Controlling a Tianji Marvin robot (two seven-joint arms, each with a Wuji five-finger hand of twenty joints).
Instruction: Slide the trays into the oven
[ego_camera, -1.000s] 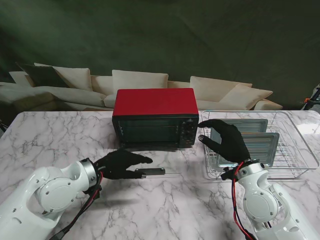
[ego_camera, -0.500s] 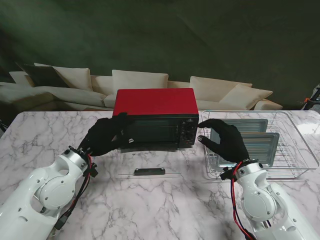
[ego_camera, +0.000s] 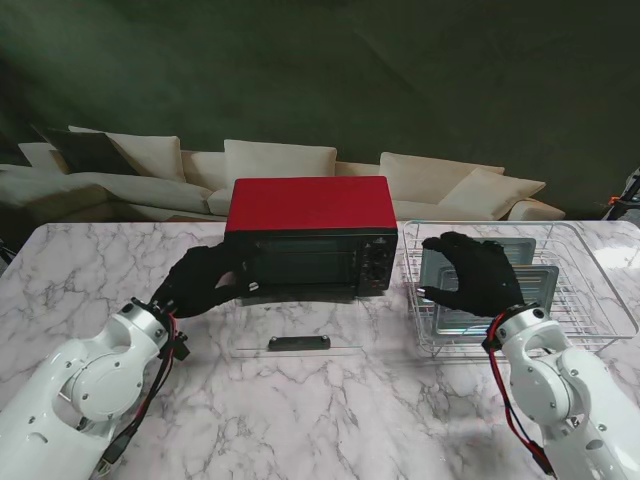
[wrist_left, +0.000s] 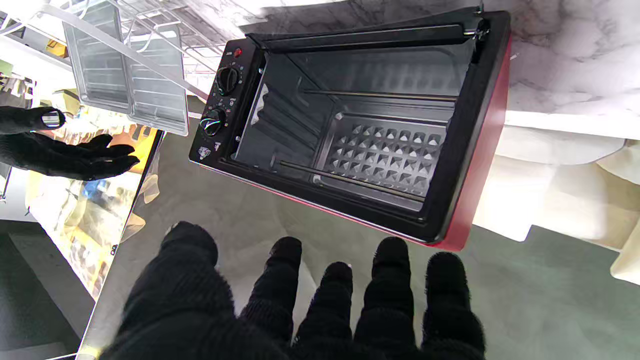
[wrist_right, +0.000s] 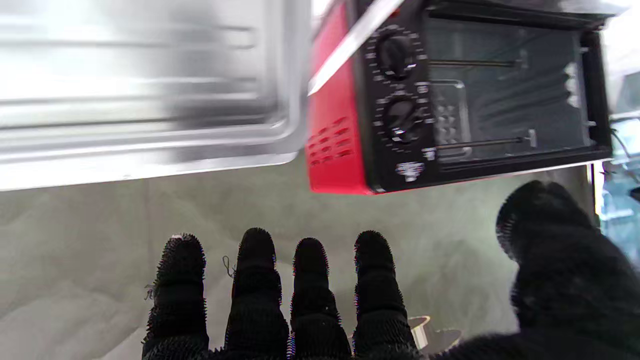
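The red oven (ego_camera: 311, 236) is seen at 12 o'clock on the worktop (ego_camera: 330, 400), door down. The trays (ego_camera: 530, 275) are racked at 3 o'clock. The left robot hand (ego_camera: 205, 280) and right robot hand (ego_camera: 475, 275) are spread, holding nothing.

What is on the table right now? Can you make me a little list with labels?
oven: red, door open, inside looks empty
door: glass, flat on the table
trays: two, standing in the wire rack, right of the oven
left hand: open, by the oven's left front corner
right hand: open, at the trays
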